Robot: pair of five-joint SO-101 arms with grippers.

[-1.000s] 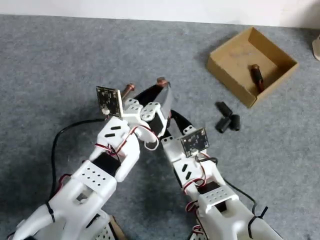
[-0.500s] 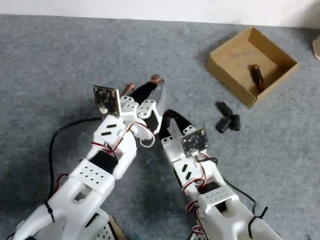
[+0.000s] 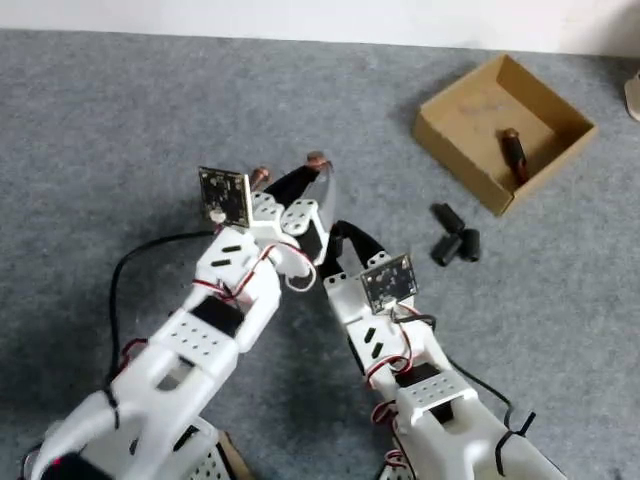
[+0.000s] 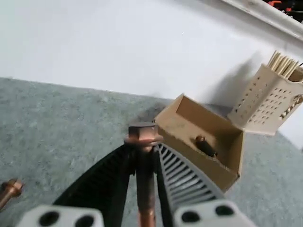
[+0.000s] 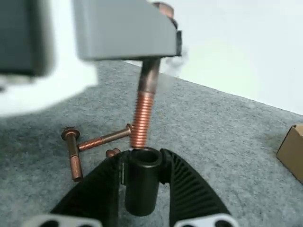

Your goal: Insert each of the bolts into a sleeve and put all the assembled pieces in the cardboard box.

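Note:
My left gripper [image 4: 142,153] is shut on a copper bolt [image 4: 143,142], hex head up. In the right wrist view that bolt [image 5: 143,113] hangs with its threaded tip right at the mouth of a black sleeve [image 5: 142,182], which my right gripper [image 5: 142,163] is shut on, upright. From above, the left gripper [image 3: 315,190] and right gripper [image 3: 340,238] meet mid-table. The cardboard box [image 3: 455,150] at the back right holds one assembled piece [image 3: 514,152]. Three loose black sleeves [image 3: 452,240] lie in front of the box.
Loose bolts [image 5: 72,151] lie on the grey carpet behind the grippers; one bolt [image 3: 260,177] pokes out beside the left wrist. A beige perforated holder [image 4: 272,99] with sticks stands past the box. A black cable [image 3: 120,270] loops at the left.
The left arm swayed a little left, then back right, keeping the bolt in its grip. The right arm with the sleeve has stayed put.

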